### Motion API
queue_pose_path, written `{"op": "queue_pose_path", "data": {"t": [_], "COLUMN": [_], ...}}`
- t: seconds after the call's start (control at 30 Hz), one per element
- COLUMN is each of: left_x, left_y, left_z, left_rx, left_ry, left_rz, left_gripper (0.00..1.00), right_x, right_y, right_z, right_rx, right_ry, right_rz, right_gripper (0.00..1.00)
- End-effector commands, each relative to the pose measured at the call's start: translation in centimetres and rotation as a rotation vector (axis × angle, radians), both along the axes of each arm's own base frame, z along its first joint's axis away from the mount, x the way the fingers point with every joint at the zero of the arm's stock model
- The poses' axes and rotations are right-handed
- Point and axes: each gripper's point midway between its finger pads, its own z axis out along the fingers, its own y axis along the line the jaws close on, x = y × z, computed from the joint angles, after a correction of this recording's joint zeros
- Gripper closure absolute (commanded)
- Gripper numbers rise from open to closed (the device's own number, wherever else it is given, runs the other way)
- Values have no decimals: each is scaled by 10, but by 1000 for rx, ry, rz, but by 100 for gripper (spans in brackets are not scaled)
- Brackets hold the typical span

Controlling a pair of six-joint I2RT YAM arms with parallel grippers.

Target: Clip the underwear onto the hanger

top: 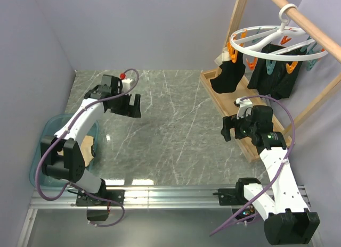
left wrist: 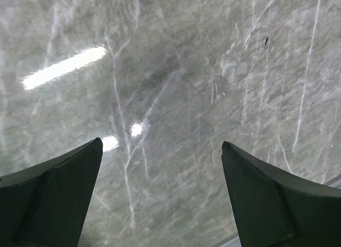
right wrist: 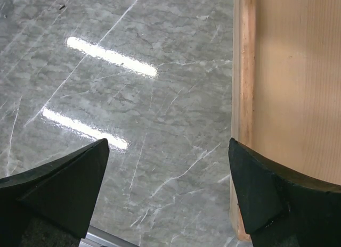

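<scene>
The white ring hanger (top: 272, 42) with orange and teal clips hangs from the wooden rod at the top right. Tan fabric with a dark edge, which looks like the underwear (top: 85, 162), lies in a teal bin (top: 40, 151) at the left, partly hidden by my left arm. My left gripper (top: 133, 106) is open and empty above the table, to the right of and beyond the bin; the left wrist view (left wrist: 160, 143) shows only marble between its fingers. My right gripper (top: 228, 129) is open and empty, raised beside the wooden frame base (right wrist: 287, 87), as the right wrist view (right wrist: 168, 143) shows.
Two black garments (top: 274, 76) hang from the hanger's clips, with a small pale piece (top: 224, 59) at their left. The wooden rod frame (top: 314, 31) and its base board (top: 234, 114) take up the right side. Grey walls close in the left and back.
</scene>
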Motion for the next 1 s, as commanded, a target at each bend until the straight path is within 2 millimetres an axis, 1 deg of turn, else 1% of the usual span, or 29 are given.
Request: {"op": "queue_pose_path", "data": {"t": [0.0, 0.07, 0.1, 0.17, 0.2, 0.23, 0.27, 0.3, 0.37, 0.4, 0.43, 0.47, 0.5, 0.53, 0.57, 0.6, 0.63, 0.67, 0.7, 0.73, 0.77, 0.8, 0.83, 0.87, 0.9, 0.93, 0.97], "left_x": [25, 29, 30, 32, 28, 27, 26, 19, 10, 8, -5, -11, -17, -27, -38, -48, -59, -68, -80, -92, -100, -114, -120, -126, -133, -138, -142], "left_y": [-1, 4, 8, 22, 30, 44, 52, 75, 97, 125, 136, 149, 163, 187, 198, 210, 230, 239, 248, 262, 268, 278, 283, 286, 287, 290, 289], "left_z": [59, 75, 90, 108, 118, 122, 131, 133, 136, 142, 135, 135, 135, 133, 128, 119, 113, 106, 92, 84, 77, 63, 55, 49, 32, 25, 10], "left_rx": [0, 20, 34, 57, 76, 88, 100, 130, 140, 183, 199, 220, 272, 304, 326, 375, 401, 418, 442, 449, 458, 473, 482, 492, 490, 506, 500], "left_ry": [-149, -186, -225, -272, -304, -315, -335, -326, -311, -323, -271, -260, -264, -245, -220, -199, -171, -142, -95, -55, -19, 41, 72, 93, 124, 149, 168], "left_rz": [10, -7, -12, 2, -11, 7, 12, 31, 35, 61, 62, 62, 41, 81, 81, 62, 99, 104, 89, 116, 120, 125, 134, 139, 135, 148, 159], "left_gripper": [1, 1, 1, 1, 1, 1, 1, 1, 1, 1, 1, 1, 1, 1, 1, 1, 1, 1, 1, 2, 2, 5, 6, 6, 7, 7, 9], "right_x": [0, 1, 2, 2, 2, 2, 2, 2, 2, 2, 2, 2, 3, 3, 3, 3, 3, 4, 4, 5, 5, 6, 6, 7, 7, 7, 8], "right_y": [1, 1, 0, 0, -1, -1, 0, -1, -2, -2, -1, 0, 0, 2, 2, 3, 3, 3, 3, 2, 2, 2, 3, 3, 3, 4, 5], "right_z": [6, 9, 11, 12, 13, 13, 15, 15, 16, 16, 17, 17, 18, 18, 18, 18, 16, 17, 17, 16, 15, 15, 13, 13, 12, 12, 11], "right_rx": [-10, -10, -11, -15, -18, -20, -22, -28, -31, -35, -33, -31, -27, -21, -20, -19, -20, -21, -24, -27, -28, -28, -26, -23, -22, -21, -19], "right_ry": [-18, -26, -29, -33, -36, -38, -44, -41, -42, -39, -41, -44, -46, -44, -42, -37, -29, -29, -29, -25, -22, -24, -15, -15, -10, -6, -3], "right_rz": [9, 9, 7, 9, 10, 12, 15, 17, 18, 22, 25, 29, 32, 35, 36, 42, 45, 46, 48, 45, 48, 50, 52, 55, 56, 59, 63], "right_gripper": [0, 0, 0, 0, 0, 0, 0, 0, 0, 0, 0, 0, 0, 0, 0, 0, 0, 0, 0, 0, 0, 0, 0, 0, 0, 0, 0]}}
